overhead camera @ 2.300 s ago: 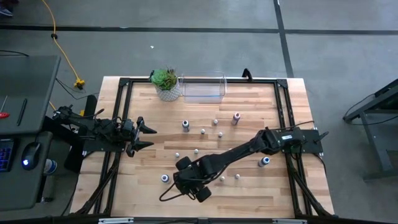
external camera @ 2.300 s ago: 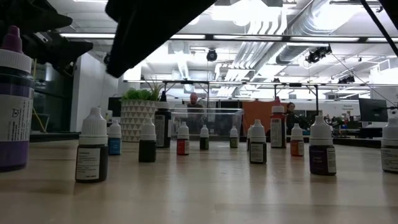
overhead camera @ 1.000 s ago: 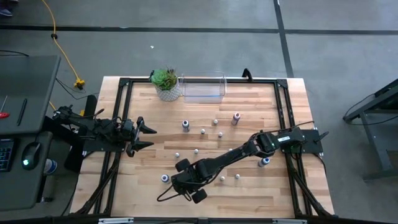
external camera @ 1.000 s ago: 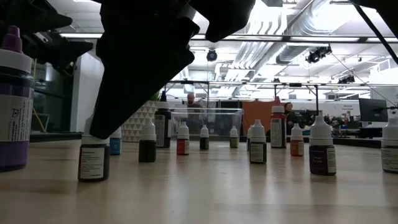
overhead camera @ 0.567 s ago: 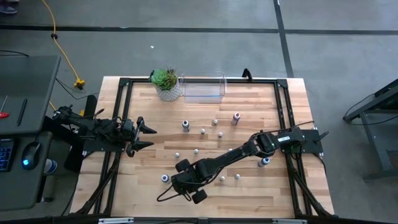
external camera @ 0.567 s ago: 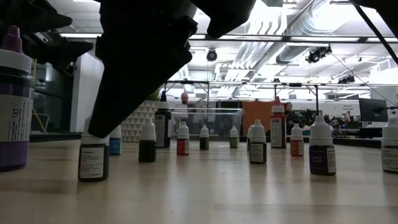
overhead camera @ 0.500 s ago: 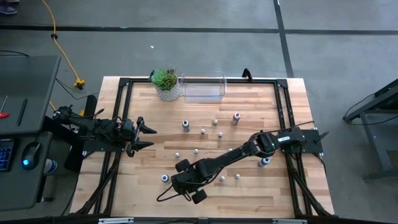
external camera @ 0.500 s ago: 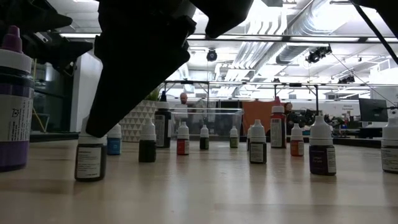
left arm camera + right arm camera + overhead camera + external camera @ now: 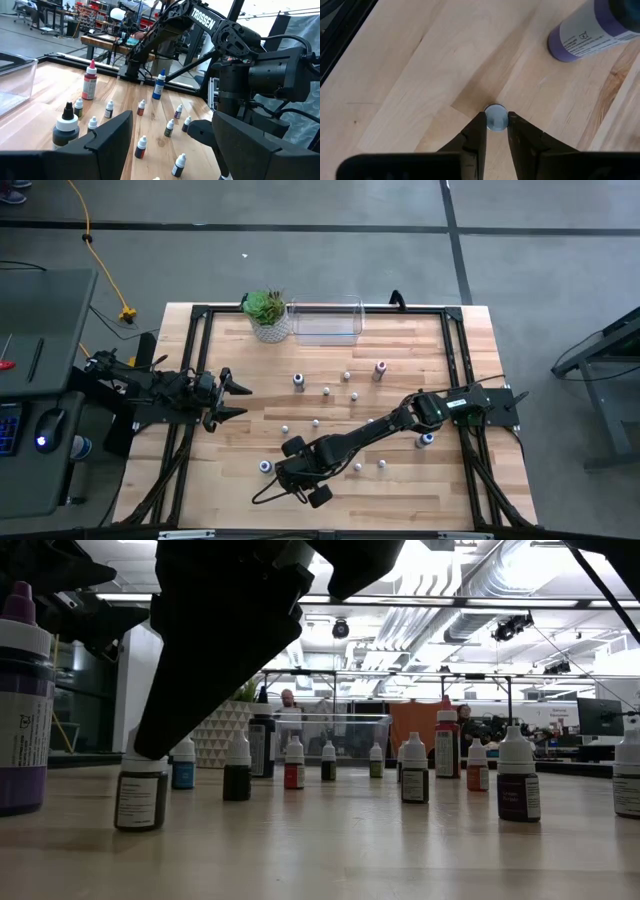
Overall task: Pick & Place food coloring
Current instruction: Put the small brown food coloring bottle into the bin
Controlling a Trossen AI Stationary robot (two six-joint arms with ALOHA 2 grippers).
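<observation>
Several small food coloring bottles (image 9: 327, 391) stand upright on their bases, scattered over the wooden table. Among them are a red-topped one (image 9: 379, 367), a blue-topped one (image 9: 425, 440) and a purple one (image 9: 265, 466). My right gripper (image 9: 496, 123) reaches down at the table's near left part (image 9: 288, 472) and is shut on a tiny white-capped bottle (image 9: 140, 802). My left gripper (image 9: 240, 400) waits open and level at the table's left edge, touching nothing. My right gripper pinches the tiny bottle's white cap (image 9: 496, 115) between the free ends of its two fingers (image 9: 475, 135). The fingers come slanting down from above and from the table's right. The bottle's dark body stands with its base (image 9: 138, 827) on the table.
A clear plastic bin (image 9: 325, 320) and a green potted plant (image 9: 266, 310) stand at the far edge. The purple bottle (image 9: 590, 30) stands close beyond the held one. A black frame (image 9: 455, 380) runs around the table. People show in the room behind.
The tiny bottle under my right gripper has slid a little toward the table's left edge, its base still on the table. The right arm itself has come down to it.
</observation>
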